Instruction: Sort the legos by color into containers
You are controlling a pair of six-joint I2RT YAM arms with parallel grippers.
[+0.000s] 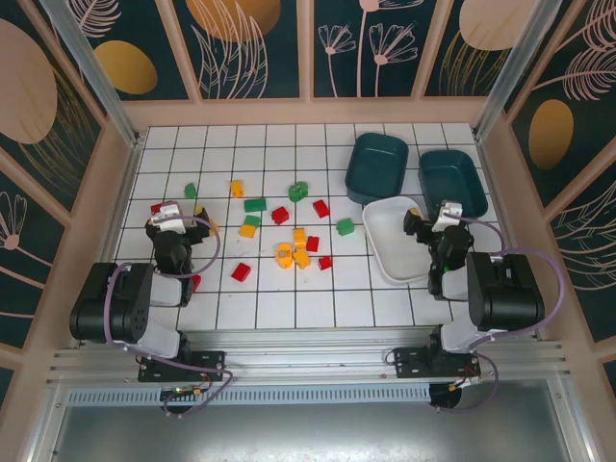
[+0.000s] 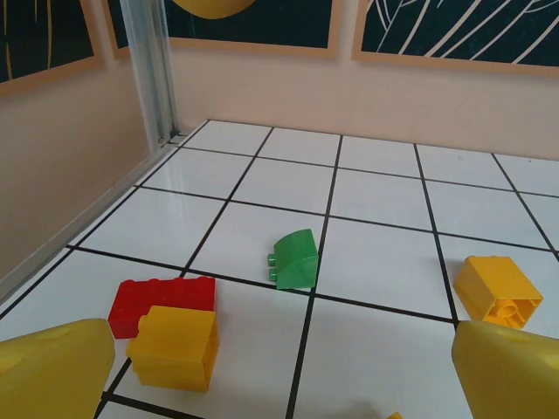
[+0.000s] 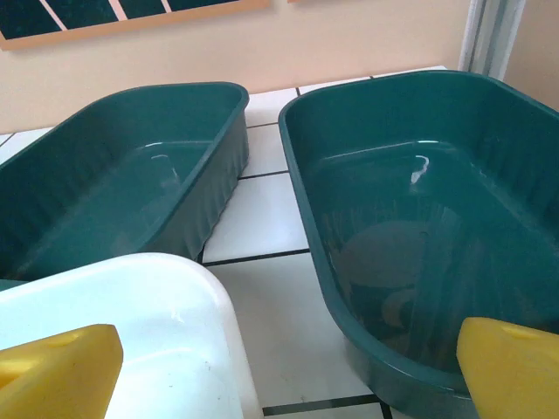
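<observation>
Legos lie scattered on the tiles, outside the bins. The left gripper stands wide and empty; just ahead of its left finger a yellow brick touches a red brick, with a green brick farther ahead. The right gripper, also wide and empty, has the white bin under its left finger and two teal bins beyond. Closing on the touching pair could lift both colours.

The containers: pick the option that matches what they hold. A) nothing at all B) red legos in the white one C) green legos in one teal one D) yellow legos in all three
A: the white bin, the middle teal bin and the teal bin by the side wall all show bare floors; the legos lie on the table.
</observation>
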